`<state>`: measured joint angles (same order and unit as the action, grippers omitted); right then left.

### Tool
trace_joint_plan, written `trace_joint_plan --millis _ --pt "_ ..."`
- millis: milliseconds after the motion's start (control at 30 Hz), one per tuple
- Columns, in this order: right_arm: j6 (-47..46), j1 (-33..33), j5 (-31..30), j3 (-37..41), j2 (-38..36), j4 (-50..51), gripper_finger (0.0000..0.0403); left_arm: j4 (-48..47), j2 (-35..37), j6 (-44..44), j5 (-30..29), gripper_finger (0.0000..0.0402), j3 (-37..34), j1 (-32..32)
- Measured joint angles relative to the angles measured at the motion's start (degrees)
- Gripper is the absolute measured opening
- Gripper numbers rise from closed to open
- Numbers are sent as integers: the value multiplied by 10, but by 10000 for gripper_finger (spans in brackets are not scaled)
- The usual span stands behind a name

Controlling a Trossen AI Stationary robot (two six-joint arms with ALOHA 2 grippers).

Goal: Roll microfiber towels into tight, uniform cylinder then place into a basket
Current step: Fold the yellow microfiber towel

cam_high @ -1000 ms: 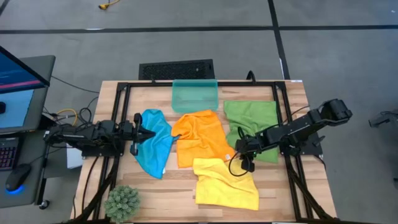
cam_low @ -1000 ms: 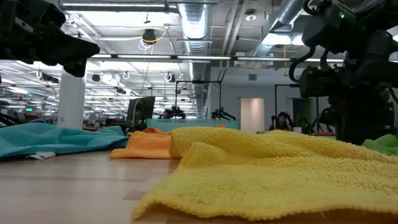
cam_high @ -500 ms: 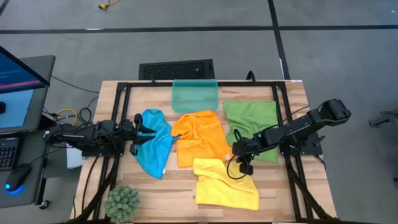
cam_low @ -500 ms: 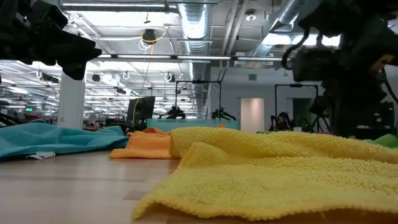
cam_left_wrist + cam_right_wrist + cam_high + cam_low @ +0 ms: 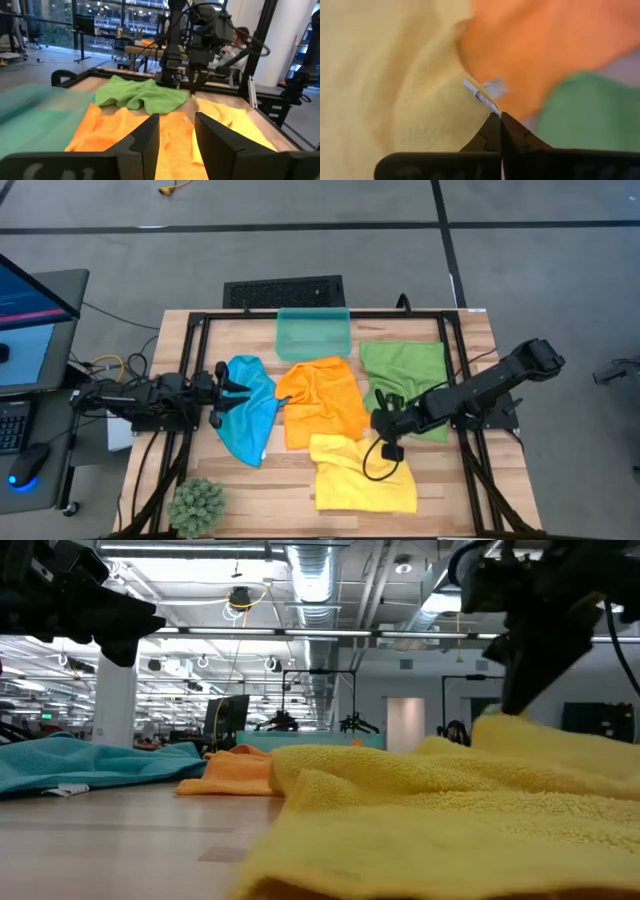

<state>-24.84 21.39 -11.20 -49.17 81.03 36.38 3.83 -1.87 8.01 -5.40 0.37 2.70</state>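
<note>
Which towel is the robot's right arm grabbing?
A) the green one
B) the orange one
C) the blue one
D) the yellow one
D: the right gripper has its fingers shut on a corner of the soft yellow microfiber towel, and in the low view that corner is lifted off the wooden table. The bright blue towel, the green towel and the orange towel lie flat, not held.

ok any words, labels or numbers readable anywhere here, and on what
None can be read.
White tag on the yellow towel by the right pincer: blurred, unreadable.
White tag on the blue towel: too small.
Monitor beside the table: too small.
</note>
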Motion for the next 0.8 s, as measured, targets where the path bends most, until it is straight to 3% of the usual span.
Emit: trace_joint_plan --millis 233,533,800 --pt "-1 -23 -84 -51 0 83 4 2 0 15 -9 117 0 0" --pt "-59 -75 -175 -52 0 135 3 22 0 21 -45 117 0 0" --pt "-87 -120 -172 -52 1 142 7 48 0 20 -29 117 0 0"
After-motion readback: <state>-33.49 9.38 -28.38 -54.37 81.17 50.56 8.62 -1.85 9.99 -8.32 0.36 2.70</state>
